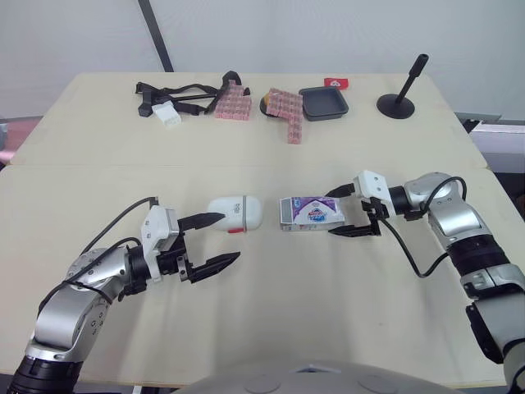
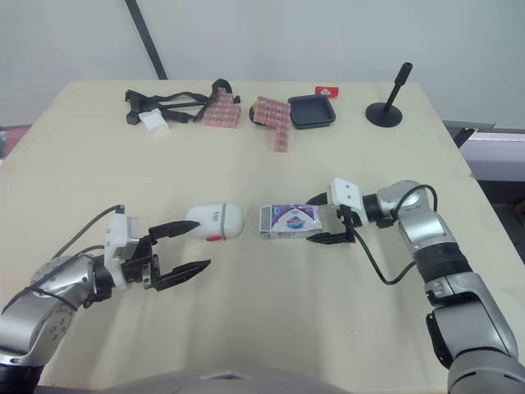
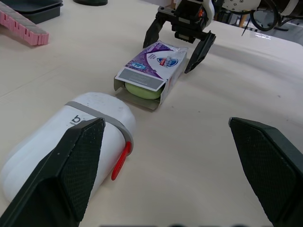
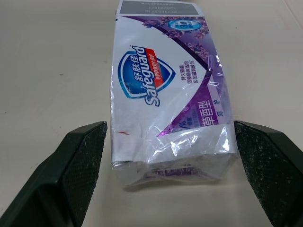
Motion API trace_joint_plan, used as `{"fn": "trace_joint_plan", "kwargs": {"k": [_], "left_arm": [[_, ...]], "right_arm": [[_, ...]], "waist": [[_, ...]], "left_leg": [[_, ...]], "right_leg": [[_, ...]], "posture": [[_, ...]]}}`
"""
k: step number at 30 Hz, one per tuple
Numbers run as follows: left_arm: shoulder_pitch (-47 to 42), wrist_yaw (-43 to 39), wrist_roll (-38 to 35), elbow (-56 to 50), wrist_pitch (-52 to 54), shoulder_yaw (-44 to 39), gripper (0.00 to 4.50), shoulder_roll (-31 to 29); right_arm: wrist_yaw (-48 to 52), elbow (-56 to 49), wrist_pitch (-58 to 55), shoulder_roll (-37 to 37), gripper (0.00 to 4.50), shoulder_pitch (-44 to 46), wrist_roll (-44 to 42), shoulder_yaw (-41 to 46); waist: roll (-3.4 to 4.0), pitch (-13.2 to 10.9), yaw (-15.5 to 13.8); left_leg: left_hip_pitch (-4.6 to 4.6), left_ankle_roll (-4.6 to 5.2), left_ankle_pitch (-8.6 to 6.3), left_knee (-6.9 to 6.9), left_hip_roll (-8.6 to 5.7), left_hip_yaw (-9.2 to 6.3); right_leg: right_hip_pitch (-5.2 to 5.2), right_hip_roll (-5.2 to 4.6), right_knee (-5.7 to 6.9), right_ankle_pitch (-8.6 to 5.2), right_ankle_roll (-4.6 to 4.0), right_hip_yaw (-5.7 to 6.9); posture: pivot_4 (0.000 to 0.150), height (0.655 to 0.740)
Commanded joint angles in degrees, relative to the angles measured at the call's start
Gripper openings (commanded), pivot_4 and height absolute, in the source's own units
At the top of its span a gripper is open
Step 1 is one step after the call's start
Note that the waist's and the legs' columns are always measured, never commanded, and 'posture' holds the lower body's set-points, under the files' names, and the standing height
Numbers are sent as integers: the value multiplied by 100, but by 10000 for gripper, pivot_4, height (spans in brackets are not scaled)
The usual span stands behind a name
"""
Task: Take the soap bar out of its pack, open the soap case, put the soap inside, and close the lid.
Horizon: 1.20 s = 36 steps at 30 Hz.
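Observation:
A purple and white soap pack (image 1: 311,213) lies flat at mid-table, its end flap open toward the left, with a green soap bar (image 3: 142,90) showing inside. A white soap case (image 1: 236,213) with a grey band and red latch lies just left of it, lid closed. My right gripper (image 1: 348,211) is open, its fingers straddling the pack's right end (image 4: 175,156) without touching. My left gripper (image 1: 213,240) is open too, one finger (image 1: 201,220) near the case's left end, the other lower over bare table.
At the table's far side lie a black strap with a white block (image 1: 168,103), pink block strips (image 1: 283,109), a black tray (image 1: 323,103), a small red packet (image 1: 336,82) and a black stand (image 1: 399,102). A seam (image 1: 246,167) joins two tables.

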<state>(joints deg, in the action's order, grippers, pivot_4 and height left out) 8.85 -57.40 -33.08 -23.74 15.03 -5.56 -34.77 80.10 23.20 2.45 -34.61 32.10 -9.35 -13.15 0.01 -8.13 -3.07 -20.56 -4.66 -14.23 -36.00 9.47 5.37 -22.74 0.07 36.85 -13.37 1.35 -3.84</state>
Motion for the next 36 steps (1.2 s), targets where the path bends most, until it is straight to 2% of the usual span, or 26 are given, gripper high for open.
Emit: {"fn": "trace_joint_plan", "kwargs": {"k": [1,9,10,11,16,36], "left_arm": [[10,40,-84,-232,-5,-3,44881,-1],[10,79,-67,-223,2,21,44881,3],[3,90,-67,-220,10,25,45000,6],[12,97,-70,-228,14,24,45000,8],[12,134,-68,-237,34,45,45000,25],[38,203,-53,-243,40,81,45000,-11]], "right_arm": [[-22,-17,110,5,45000,53,-13,96],[-2,-79,59,50,45000,8,-42,96],[-2,-83,56,49,40822,5,-41,96],[-4,-103,45,45,39619,-9,-48,102],[-3,-127,51,0,24837,-36,-37,120],[-26,-288,19,-167,24837,-98,-49,185]], "waist": [[0,0,0],[0,0,0],[0,0,0],[0,0,-1],[-1,1,4],[-2,2,0]], "left_leg": [[0,0,0,-2,0,0],[0,0,0,-6,1,0],[0,0,0,-7,1,0],[0,0,0,-7,1,0],[0,0,0,-9,1,0],[-1,0,0,-21,3,0]], "right_leg": [[0,0,1,0,0,0],[0,0,4,0,0,1],[0,0,5,0,0,1],[0,0,6,0,0,1],[0,-1,7,0,0,1],[1,-1,16,-1,-1,1]], "posture": [[1500,7400],[1500,7400],[1500,7400],[1500,7400],[1500,7400],[1500,7400]]}}
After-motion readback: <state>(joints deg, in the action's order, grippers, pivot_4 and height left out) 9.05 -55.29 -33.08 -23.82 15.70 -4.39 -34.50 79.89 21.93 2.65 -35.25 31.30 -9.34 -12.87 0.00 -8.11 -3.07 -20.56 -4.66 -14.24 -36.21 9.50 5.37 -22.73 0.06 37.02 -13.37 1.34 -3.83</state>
